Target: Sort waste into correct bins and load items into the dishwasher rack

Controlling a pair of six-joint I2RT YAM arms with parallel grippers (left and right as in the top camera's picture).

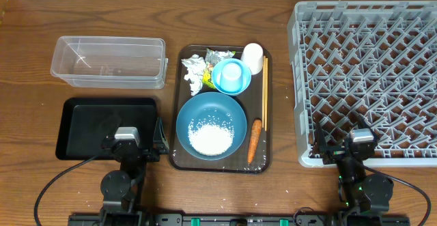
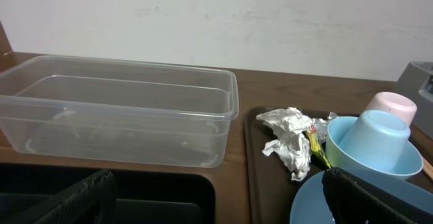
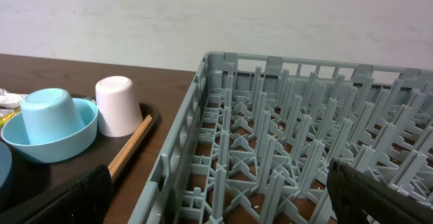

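Brown wooden table (image 1: 27,178), white wall behind. Two bins: a clear tub (image 1: 109,62) beyond the left gripper (image 1: 133,151), and a black tray (image 1: 82,127) beneath it. One grey rack (image 1: 369,76), cut off at the right, lies under the right gripper (image 1: 341,151). Between the grippers, one serving tray (image 1: 232,166) holds two bowls — a large blue bowl (image 1: 205,110) with rice (image 1: 210,138) and a small light-blue bowl (image 1: 218,80) — one white cup (image 1: 252,54), one pair of chopsticks (image 1: 265,93), one carrot (image 1: 254,140), crumpled foil and a half-hidden foil wrapper (image 1: 218,55). Both jaws are spread wide and hold nothing.

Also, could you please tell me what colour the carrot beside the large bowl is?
The carrot is orange, clearest in the overhead view.
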